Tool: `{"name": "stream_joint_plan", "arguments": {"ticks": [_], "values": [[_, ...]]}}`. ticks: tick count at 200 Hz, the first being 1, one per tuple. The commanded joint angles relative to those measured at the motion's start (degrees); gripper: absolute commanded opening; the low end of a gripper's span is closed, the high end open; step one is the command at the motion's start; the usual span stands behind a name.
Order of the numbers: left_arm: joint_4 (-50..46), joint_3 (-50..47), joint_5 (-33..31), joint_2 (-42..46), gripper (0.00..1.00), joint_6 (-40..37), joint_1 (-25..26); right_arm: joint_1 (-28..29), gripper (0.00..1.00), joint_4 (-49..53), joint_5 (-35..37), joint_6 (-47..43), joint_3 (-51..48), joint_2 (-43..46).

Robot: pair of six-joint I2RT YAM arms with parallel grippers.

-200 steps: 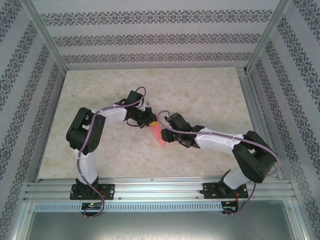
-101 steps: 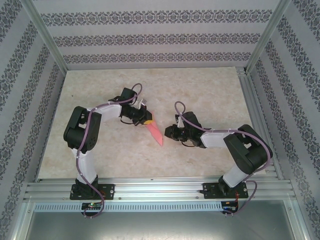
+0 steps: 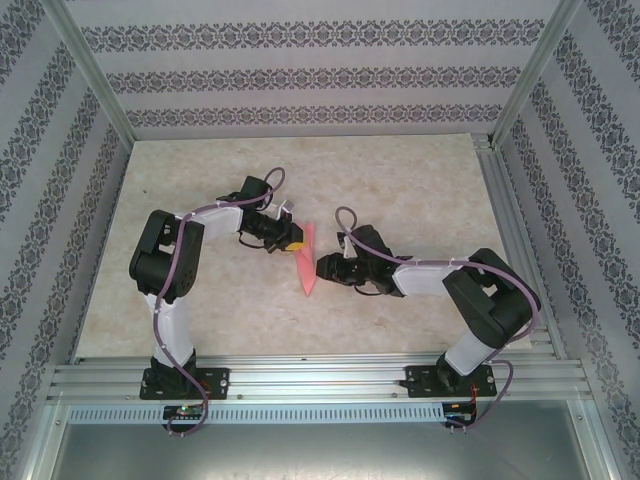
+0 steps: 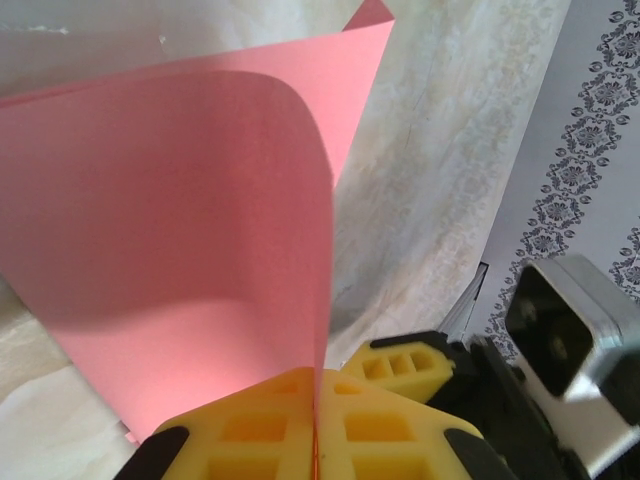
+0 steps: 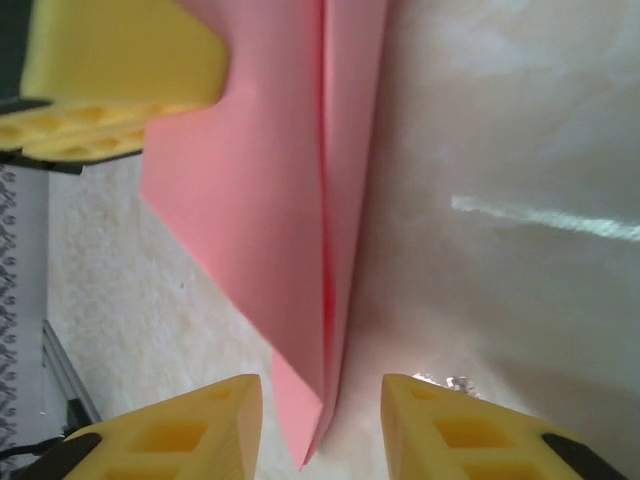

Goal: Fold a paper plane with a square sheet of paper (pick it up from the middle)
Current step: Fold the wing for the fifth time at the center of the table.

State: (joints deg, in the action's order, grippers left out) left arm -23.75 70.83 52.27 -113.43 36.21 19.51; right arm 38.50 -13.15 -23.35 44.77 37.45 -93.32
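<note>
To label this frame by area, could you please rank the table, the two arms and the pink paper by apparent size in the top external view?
1. table
2. left arm and right arm: they look about alike, so I leave them tied
3. pink paper, the smallest by far

A pale marble-patterned tabletop fills the middle of the top view. Walls papered in grey floral bands close it in across the top and down both sides. Slanted aluminium posts run down from the upper corners. Aluminium rails cross the lower frame, with a perforated strip beneath them and a plain grey metal sheet along the bottom edge.
</note>
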Motion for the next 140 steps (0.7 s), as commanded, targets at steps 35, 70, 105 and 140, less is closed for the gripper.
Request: {"name": "stream_joint_plan", "arguments": {"ticks": [35, 70, 105, 140], "values": [[-0.17, 1.02, 1.96, -0.3, 0.1, -0.97, -0.53, 5.84, 0.39, 6.61, 11.6, -5.77, 4.31, -0.22], [0.46, 1.3, 2.44, -0.3, 0.1, -0.18, -0.53, 7.1, 0.35, 8.79, 13.91, -6.63, 6.31, -1.78], [0.98, 1.06, 2.82, -0.58, 0.11, 0.23, -0.53, 7.26, 0.3, 8.76, 13.21, -6.15, 8.53, -4.51], [1.53, 0.72, 3.19, -0.81, 0.12, 0.69, -0.56, 6.82, 0.11, 8.26, 14.18, -4.56, 8.59, -6.56]]}}
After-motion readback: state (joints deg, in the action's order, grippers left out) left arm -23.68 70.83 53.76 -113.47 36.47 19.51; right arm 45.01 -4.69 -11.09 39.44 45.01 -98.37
